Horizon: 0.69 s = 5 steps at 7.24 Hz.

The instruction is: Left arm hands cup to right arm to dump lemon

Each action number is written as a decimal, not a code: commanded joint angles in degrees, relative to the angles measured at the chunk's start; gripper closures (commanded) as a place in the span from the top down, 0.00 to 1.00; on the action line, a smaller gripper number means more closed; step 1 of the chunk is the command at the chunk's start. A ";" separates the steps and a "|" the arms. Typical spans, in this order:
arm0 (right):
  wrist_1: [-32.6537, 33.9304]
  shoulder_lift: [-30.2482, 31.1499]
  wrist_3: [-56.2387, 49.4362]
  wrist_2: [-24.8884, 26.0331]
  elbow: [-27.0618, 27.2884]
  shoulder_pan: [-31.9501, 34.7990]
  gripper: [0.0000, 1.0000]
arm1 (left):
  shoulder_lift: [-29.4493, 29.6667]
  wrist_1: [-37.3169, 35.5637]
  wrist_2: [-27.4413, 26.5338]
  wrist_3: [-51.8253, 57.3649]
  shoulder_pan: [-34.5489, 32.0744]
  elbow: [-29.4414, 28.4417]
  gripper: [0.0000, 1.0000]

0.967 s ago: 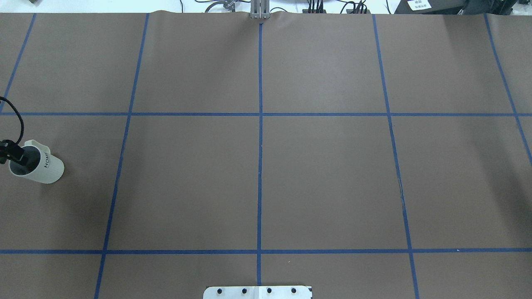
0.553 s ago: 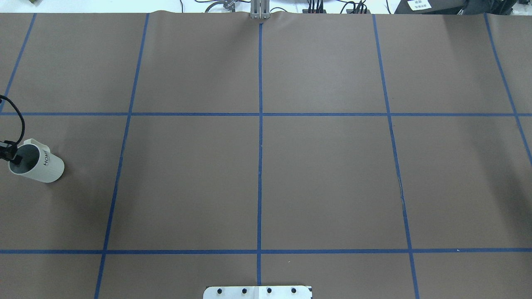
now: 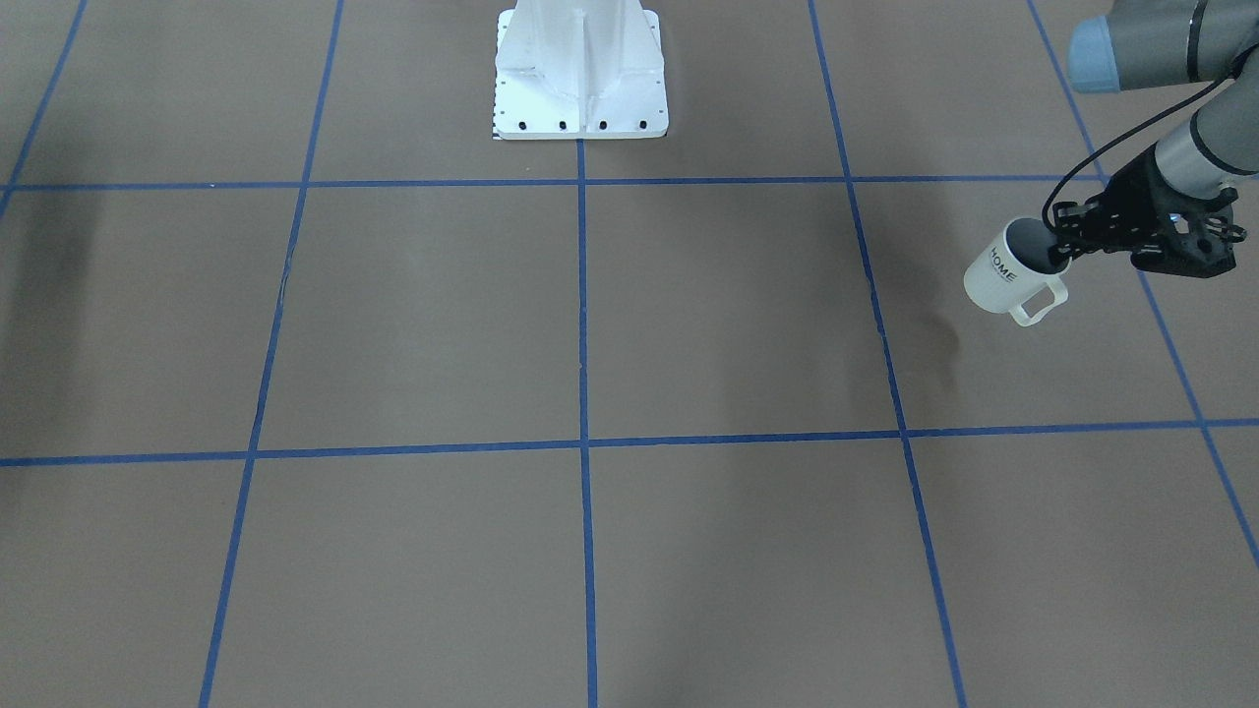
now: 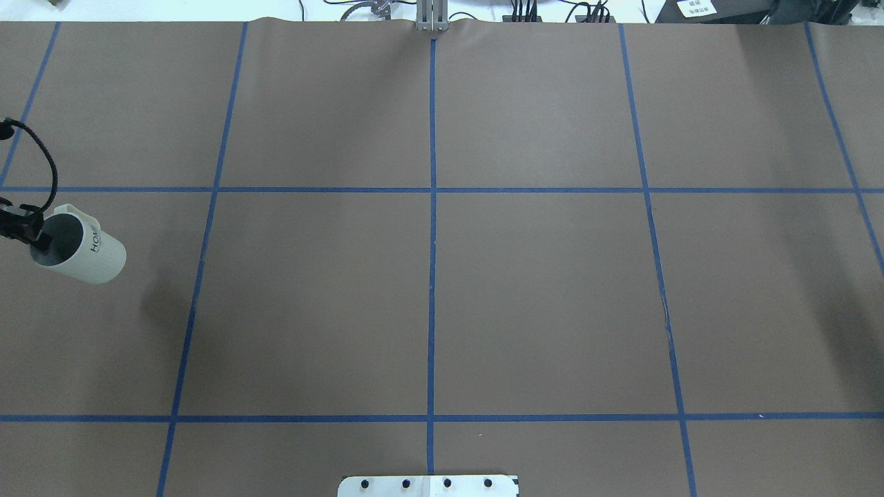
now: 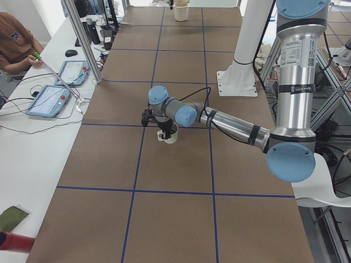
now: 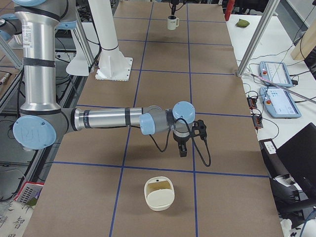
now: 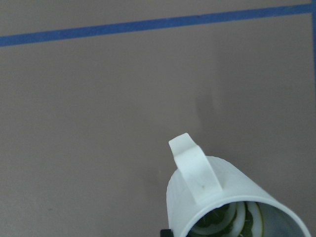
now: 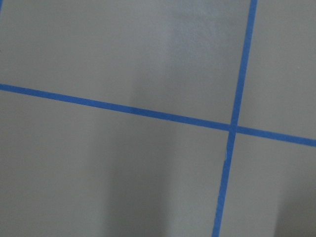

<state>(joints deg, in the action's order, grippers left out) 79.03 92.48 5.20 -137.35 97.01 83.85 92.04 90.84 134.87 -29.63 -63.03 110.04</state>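
Observation:
The cream-white "HOME" cup (image 4: 86, 255) hangs tilted above the brown table at the far left of the overhead view, its shadow apart from it. My left gripper (image 4: 40, 238) is shut on the cup's rim, one finger inside. In the front view the cup (image 3: 1005, 273) sits below the left gripper (image 3: 1059, 254). The left wrist view shows the cup's handle (image 7: 195, 170) and the yellow-green lemon (image 7: 236, 221) inside it. My right gripper (image 6: 182, 149) points down over the table in the right side view and at the far top edge of the left side view. I cannot tell whether it is open.
A cream basket-like container (image 6: 159, 194) stands on the table near the right arm. The white robot base (image 3: 580, 88) is at mid-table edge. Tablets (image 6: 277, 101) and a metal post (image 6: 256, 37) line the operators' side, with a person (image 5: 13, 46) there.
The left gripper has lifted the cup off the table and moved it slightly right and farther away in the overhead view. Its shadow has separated from it.

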 commanded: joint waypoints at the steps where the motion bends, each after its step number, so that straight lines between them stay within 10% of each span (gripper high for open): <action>1: -7.65 0.16 4.18 -0.11 0.46 -2.01 1.00 | 9.17 -7.59 -0.05 -10.98 0.27 1.84 0.00; 5: -27.58 -0.98 29.70 1.21 1.43 -13.59 1.00 | 26.74 -15.41 -0.14 -31.93 8.26 0.61 0.00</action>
<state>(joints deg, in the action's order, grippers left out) 57.01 91.89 26.21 -136.38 98.15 73.89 113.24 77.75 134.77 -55.02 -57.35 111.05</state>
